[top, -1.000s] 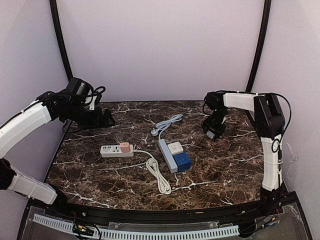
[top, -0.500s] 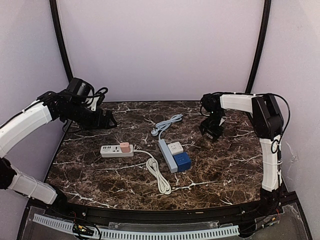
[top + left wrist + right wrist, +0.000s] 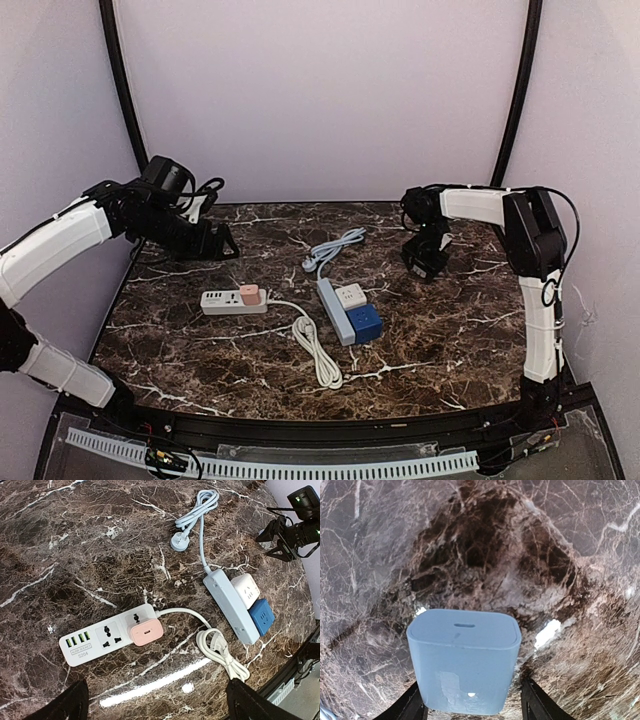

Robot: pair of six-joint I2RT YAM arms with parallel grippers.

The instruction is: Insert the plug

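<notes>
R gripper (image 3: 472, 705) still open around pale-blue plug (image 3: 464, 660); L gripper (image 3: 162, 702) wide apart.

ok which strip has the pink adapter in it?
The white strip with green USB ports. The pale blue strip has a white cube and a blue cube against it.

The white power strip (image 3: 107, 636) bears a small label, apparently "USB SOCKET S204".

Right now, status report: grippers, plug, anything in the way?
Left gripper open, empty. Right gripper still open around light blue adapter, not yet inserted. White strip socket beside pink adapter free. Nothing blocking.
</notes>
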